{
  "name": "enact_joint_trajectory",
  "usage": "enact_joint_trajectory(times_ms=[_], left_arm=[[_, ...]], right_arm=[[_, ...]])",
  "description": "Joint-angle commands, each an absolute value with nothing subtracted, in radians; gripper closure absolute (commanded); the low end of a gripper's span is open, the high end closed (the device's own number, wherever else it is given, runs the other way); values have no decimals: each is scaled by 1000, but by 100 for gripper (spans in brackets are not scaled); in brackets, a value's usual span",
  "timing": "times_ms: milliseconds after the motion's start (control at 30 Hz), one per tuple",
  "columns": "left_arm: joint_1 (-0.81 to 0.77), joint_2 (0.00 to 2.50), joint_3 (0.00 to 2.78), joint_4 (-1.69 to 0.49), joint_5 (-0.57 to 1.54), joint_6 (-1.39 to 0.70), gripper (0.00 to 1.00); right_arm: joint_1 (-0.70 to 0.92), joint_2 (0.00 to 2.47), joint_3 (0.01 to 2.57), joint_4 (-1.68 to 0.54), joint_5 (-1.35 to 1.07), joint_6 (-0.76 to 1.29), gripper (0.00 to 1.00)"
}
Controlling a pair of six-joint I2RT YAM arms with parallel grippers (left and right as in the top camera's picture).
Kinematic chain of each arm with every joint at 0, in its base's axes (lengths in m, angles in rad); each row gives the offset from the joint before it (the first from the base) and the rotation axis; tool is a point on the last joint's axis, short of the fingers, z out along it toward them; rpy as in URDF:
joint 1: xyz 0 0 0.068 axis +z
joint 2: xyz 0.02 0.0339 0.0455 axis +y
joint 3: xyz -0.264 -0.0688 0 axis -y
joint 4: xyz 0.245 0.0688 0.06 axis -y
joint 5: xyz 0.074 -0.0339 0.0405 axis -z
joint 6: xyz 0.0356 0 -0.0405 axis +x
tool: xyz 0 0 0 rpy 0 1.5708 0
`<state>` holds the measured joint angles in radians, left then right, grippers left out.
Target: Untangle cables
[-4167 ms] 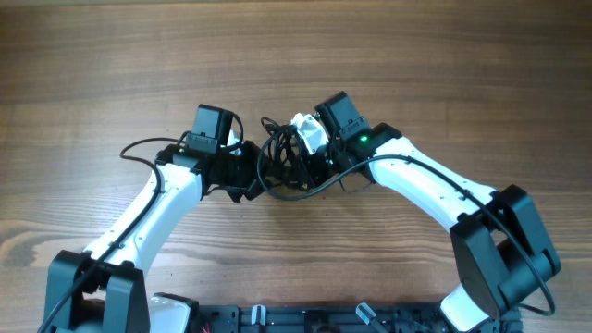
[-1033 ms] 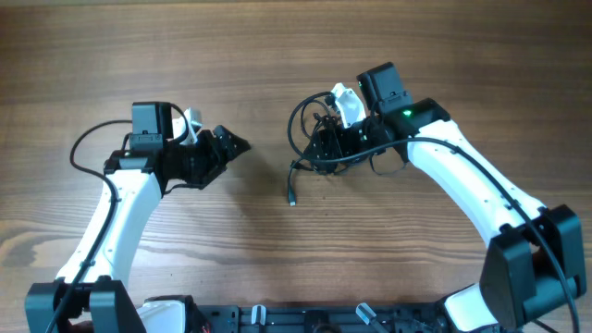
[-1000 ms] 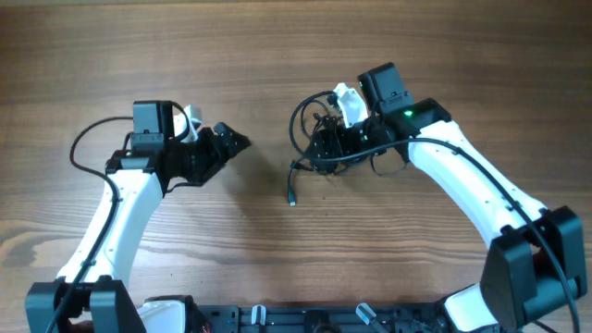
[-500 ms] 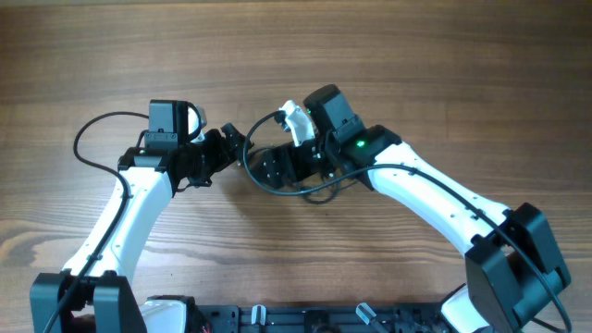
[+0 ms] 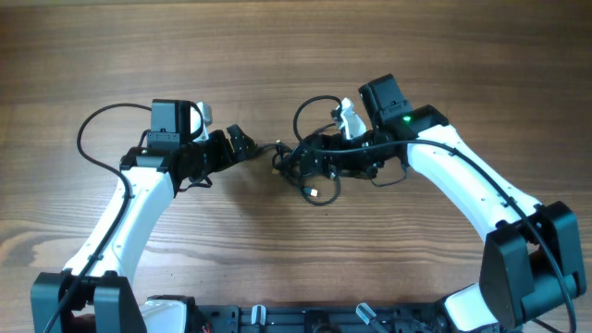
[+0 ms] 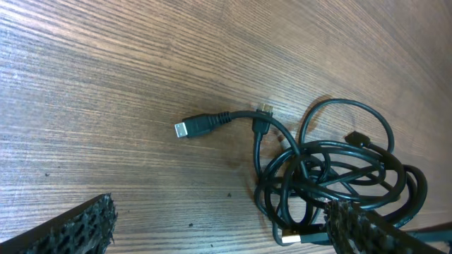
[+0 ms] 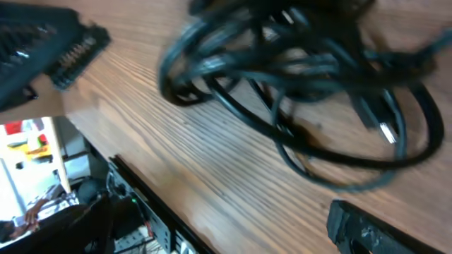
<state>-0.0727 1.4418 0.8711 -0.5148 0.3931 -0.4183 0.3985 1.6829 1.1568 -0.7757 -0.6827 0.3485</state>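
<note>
- The cables (image 5: 310, 171) lie as a tangled black bundle on the wooden table (image 5: 296, 46), near its middle and between the two grippers; several loops overlap, and one larger loop (image 5: 313, 106) arcs out on the far side
- In the left wrist view, one cord end with a black plug (image 6: 191, 128) sticks out of the bundle and lies flat on the wood, clear of the loops; a gold-tipped plug (image 6: 289, 238) shows at the lower edge of the tangle
- The left gripper (image 5: 239, 141) sits just beside the bundle, pointing at the free plug; its jaws are spread wide, with one finger (image 6: 70, 226) in each lower corner of its own view and bare wood between them; it grips nothing
- The right gripper (image 5: 326, 159) is at the opposite side of the bundle; its wrist view is blurred, but a finger (image 7: 381, 229) shows at the far lower right with the cords lying beyond it, so the jaws appear spread and pinch no cord
</note>
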Motion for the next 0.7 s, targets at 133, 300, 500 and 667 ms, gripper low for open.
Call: enact_joint_trajectory(times_ms=[133, 300, 500, 667], left_arm=[[-77, 1451, 881, -512, 395, -392, 0], [-77, 1451, 881, -511, 395, -392, 0], [-77, 1451, 881, -511, 396, -393, 0], [-77, 1451, 881, -511, 396, -393, 0]], right_arm=[[458, 1663, 933, -456, -633, 881, 67], [564, 1663, 758, 66, -572, 1208, 70], [596, 1667, 744, 119, -344, 1391, 62], [606, 1712, 744, 192, -341, 1493, 61]])
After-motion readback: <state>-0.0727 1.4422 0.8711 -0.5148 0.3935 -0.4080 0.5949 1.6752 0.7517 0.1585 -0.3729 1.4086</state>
